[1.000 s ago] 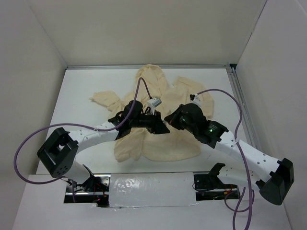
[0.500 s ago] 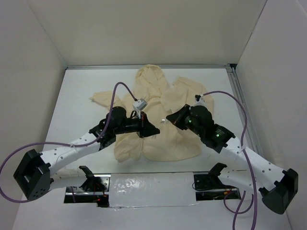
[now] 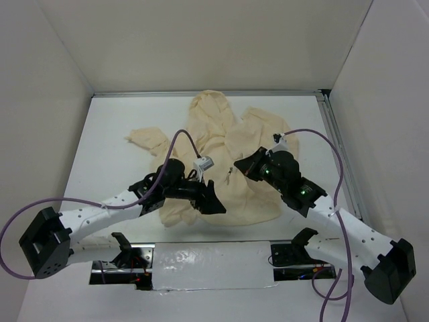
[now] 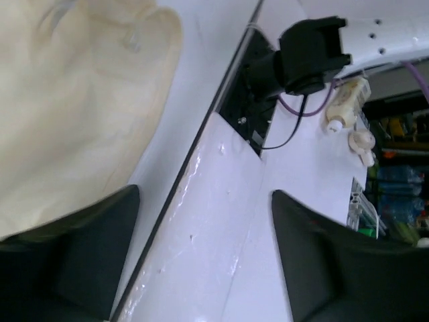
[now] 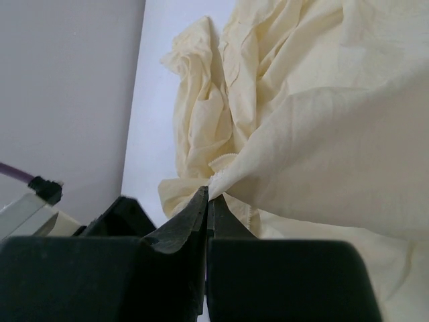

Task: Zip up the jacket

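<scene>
The cream jacket (image 3: 231,144) lies wrinkled and spread on the white table, hood toward the back wall. My right gripper (image 3: 234,167) sits over its middle, shut on a toothed front edge of the jacket (image 5: 322,121); the right wrist view shows the right gripper (image 5: 209,194) lifting that edge into a taut fold. My left gripper (image 3: 214,204) hovers at the jacket's near hem, open. In the left wrist view the left gripper (image 4: 204,193) has only the table's near edge between its fingers, and the jacket (image 4: 67,100) lies off to the left.
White walls (image 3: 53,100) close in the table on three sides. A white cover strip (image 3: 208,265) and the black arm mounts (image 4: 305,50) line the near edge. Purple cables (image 3: 315,137) loop above both arms.
The left gripper has opened and swung back toward the near hem of the jacket. The right gripper has stayed shut on the jacket's edge, shifting only slightly.
</scene>
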Controlling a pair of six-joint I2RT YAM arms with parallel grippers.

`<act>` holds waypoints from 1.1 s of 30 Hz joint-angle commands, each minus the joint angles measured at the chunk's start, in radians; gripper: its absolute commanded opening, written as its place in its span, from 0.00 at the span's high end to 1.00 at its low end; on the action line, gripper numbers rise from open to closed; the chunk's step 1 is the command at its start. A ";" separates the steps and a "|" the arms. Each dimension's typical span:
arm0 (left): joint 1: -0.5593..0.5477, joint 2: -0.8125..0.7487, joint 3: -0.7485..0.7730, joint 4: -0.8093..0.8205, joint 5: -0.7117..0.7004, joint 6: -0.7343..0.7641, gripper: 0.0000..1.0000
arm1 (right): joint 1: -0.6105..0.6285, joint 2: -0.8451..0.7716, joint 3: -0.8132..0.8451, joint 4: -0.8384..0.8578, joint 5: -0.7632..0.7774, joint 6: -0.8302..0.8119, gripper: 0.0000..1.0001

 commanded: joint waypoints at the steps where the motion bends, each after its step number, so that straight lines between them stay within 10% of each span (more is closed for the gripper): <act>1: -0.002 -0.053 0.049 -0.139 -0.070 0.002 0.05 | -0.001 -0.062 -0.031 -0.023 0.033 -0.055 1.00; 10: -0.002 -0.153 -0.037 -0.591 -0.422 -0.251 0.03 | -0.004 -0.200 -0.140 -0.147 0.029 -0.067 1.00; 33: -0.004 0.040 -0.029 -0.662 -0.624 -0.313 0.26 | -0.003 -0.130 -0.186 -0.178 -0.039 -0.139 1.00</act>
